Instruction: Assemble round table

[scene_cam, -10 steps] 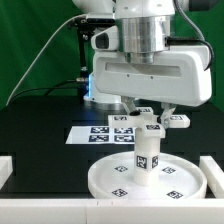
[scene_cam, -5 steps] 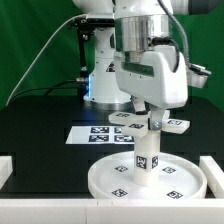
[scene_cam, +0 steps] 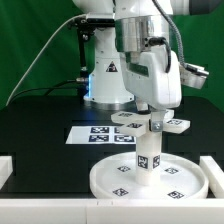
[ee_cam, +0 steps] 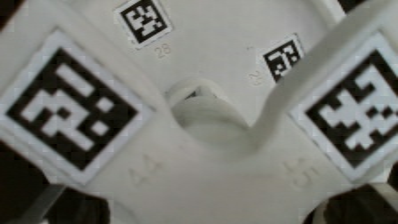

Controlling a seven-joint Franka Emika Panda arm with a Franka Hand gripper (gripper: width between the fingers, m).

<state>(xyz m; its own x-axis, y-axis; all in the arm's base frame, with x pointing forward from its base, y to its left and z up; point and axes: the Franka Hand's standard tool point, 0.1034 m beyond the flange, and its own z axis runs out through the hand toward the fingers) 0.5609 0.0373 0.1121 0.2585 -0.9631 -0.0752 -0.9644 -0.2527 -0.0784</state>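
The large rimmed round disc [scene_cam: 110, 182] lies flat at the front of the black table. The short cylindrical post [scene_cam: 147, 157] stands upright in its middle. The cross-shaped foot piece [scene_cam: 176, 124] sits level on top of the post, its tagged arms sticking out to both sides. My gripper [scene_cam: 152, 112] comes straight down onto the foot's centre and is opening around it. In the wrist view the foot piece [ee_cam: 214, 150] fills most of the frame with its tags and a central notch; part of the disc shows past it.
The marker board [scene_cam: 90, 133] lies flat behind the disc. The arm's base [scene_cam: 108, 80] stands further back in front of a green backdrop. White rails sit at the front left [scene_cam: 5, 172] and front right [scene_cam: 214, 165] of the table.
The gripper and wrist have turned about the vertical axis over the post; the wide hand now shows narrow, edge-on. The foot piece's arms have shifted slightly with it. Post and disc have shifted slightly to the right.
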